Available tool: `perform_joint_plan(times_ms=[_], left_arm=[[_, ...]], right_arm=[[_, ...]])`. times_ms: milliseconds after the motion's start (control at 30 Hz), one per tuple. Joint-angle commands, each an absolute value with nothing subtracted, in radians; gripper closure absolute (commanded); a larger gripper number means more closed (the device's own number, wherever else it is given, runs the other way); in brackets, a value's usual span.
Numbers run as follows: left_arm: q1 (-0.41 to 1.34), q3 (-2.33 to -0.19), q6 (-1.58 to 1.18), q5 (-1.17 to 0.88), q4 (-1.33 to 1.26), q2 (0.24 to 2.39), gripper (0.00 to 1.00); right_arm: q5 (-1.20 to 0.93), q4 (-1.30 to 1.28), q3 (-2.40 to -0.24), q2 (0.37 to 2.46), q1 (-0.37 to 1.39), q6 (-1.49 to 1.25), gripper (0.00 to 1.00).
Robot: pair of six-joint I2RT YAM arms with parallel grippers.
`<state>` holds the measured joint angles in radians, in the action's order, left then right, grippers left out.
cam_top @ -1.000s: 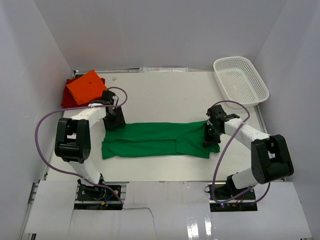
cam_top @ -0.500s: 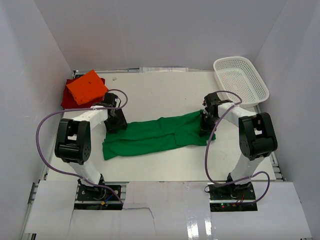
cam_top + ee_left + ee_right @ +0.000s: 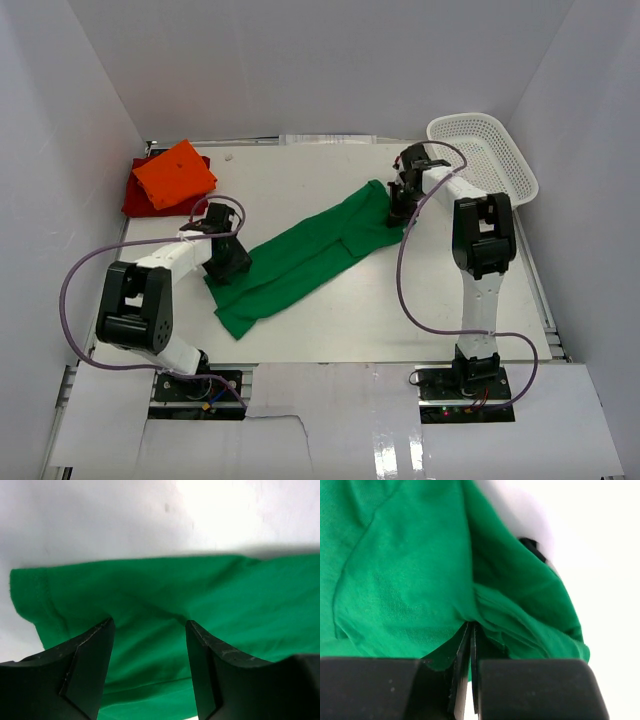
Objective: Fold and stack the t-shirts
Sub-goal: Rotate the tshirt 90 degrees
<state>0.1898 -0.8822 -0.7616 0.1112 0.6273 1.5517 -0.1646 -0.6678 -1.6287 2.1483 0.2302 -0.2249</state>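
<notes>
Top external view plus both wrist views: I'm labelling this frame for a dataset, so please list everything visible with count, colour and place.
green t-shirt: 1, bright green, stretched diagonally across the middle of the table
orange t-shirt: 1, bright orange, folded, far left corner, on top of the dark red one
dark red t-shirt: 1, dark red, far left corner, under the orange one
basket: 1, white mesh, far right corner
table: 1, white, under everything
walls: 3, white, around the table
cables: 2, purple, one looping from each arm
left gripper: 1, black, open, over the green shirt's near left end
right gripper: 1, black, shut on the green shirt's far right end
</notes>
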Motion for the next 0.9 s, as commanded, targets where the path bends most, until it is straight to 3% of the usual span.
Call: perform_joint_plan(times_ms=[0, 367, 867], left_arm=[[0.247, -0.827, -0.836, 0.108, 0.637, 1.447, 0.30], [0.415, -0.716, -0.977, 0.045, 0.606, 1.276, 0.30], [0.817, -0.673, -1.091, 0.002, 0.519, 1.581, 0.29]], right_arm=[[-0.178, -0.647, -1.759, 2.291, 0.218, -0.163, 0.92], [-0.323, -0.672, -2.216, 2.572, 0.144, -0.179, 0.92], [-0.436, -0.505, -2.264, 2.637, 0.094, -0.252, 0.92]])
